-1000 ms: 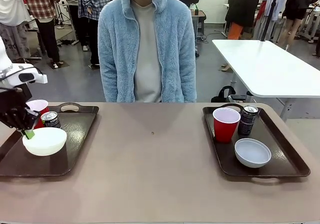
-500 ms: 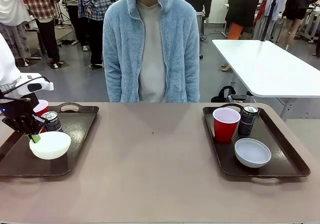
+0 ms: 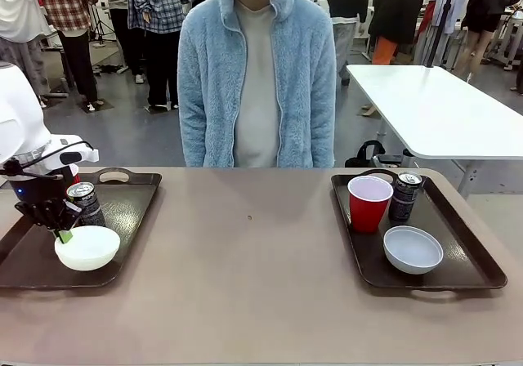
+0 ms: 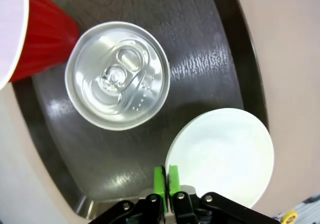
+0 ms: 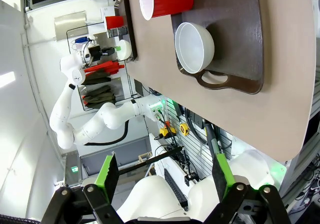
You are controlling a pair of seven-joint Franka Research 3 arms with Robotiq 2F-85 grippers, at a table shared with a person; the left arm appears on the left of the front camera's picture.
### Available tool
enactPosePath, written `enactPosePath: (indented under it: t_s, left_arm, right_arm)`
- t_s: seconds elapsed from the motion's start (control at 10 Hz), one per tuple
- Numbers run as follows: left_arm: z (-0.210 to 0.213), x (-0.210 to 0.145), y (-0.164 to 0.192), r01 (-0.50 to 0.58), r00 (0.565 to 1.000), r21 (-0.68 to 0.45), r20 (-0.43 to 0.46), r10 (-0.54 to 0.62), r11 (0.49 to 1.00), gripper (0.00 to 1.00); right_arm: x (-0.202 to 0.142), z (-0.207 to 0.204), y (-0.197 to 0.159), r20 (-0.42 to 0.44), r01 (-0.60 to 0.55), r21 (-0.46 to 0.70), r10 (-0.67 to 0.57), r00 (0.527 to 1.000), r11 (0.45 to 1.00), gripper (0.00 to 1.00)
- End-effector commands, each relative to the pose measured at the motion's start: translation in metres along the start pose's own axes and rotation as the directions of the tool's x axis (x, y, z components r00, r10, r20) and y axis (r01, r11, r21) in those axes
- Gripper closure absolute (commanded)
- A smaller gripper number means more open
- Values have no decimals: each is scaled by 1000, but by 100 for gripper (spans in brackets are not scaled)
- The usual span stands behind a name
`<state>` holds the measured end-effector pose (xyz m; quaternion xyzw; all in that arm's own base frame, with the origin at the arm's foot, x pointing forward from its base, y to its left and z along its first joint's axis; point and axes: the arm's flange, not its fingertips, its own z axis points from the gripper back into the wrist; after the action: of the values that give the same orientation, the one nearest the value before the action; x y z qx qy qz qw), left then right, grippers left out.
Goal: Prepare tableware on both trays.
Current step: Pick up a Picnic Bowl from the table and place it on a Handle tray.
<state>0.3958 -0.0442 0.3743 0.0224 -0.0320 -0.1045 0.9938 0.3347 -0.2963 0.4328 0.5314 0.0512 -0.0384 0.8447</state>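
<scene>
On the left tray [image 3: 131, 211] sit a red cup [image 3: 72, 172], a black can [image 3: 84, 203] and a white bowl [image 3: 87, 247]. My left gripper [image 3: 62, 234] stands at the bowl's far-left rim. In the left wrist view its green pads [image 4: 161, 179] are pinched together on the rim of the bowl [image 4: 225, 154], beside the can's silver top [image 4: 117, 76] and the red cup [image 4: 45, 34]. The right tray [image 3: 458, 243] carries a red cup [image 3: 369, 203], a can [image 3: 405, 196] and a bowl [image 3: 413, 248]. My right gripper [image 5: 164, 156] is open and holds nothing, well away from its tray [image 5: 240, 34].
A person in a pale blue fleece [image 3: 257, 72] stands at the far side, hands out of sight. The tan tabletop [image 3: 245, 284] lies bare between the trays. A white table [image 3: 433, 109] stands behind on the right.
My left gripper has carried the white bowl to the right and lower, down onto the left tray in front of the can. The person has shifted a little to the right.
</scene>
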Motion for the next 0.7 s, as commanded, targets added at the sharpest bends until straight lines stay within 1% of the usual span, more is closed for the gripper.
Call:
enactPosePath:
  t_s: [0.0, 0.1, 0.2, 0.4, 0.5, 0.6]
  left_arm:
    - [-15, -24, -2, -2, 1000, 37, 31, 1, 999, 38]
    - [-14, -25, -2, -2, 999, 38, 37, 0, 999, 36]
    - [-9, -23, 0, -4, 999, 48, 48, 2, 999, 0]
    - [4, -21, 0, -9, 998, 64, 66, 5, 998, 0]
    - [11, -19, 0, 0, 998, 70, 64, -5, 998, 14]
    - [19, -17, -2, 1, 998, 90, 56, -6, 996, 44]
  right_arm:
    - [-2, -1, 3, 3, 12, 0, -12, 1000, 1000, 3]
    - [-2, -1, 3, 3, 12, 0, -12, 1000, 1000, 3]
    - [-2, -1, 3, 3, 12, 0, -12, 1000, 1000, 3]
    - [-2, -1, 3, 3, 12, 0, -12, 1000, 1000, 3]
    - [-2, -1, 3, 3, 12, 0, -12, 1000, 1000, 3]
    - [-2, -1, 3, 3, 12, 0, -12, 1000, 1000, 3]
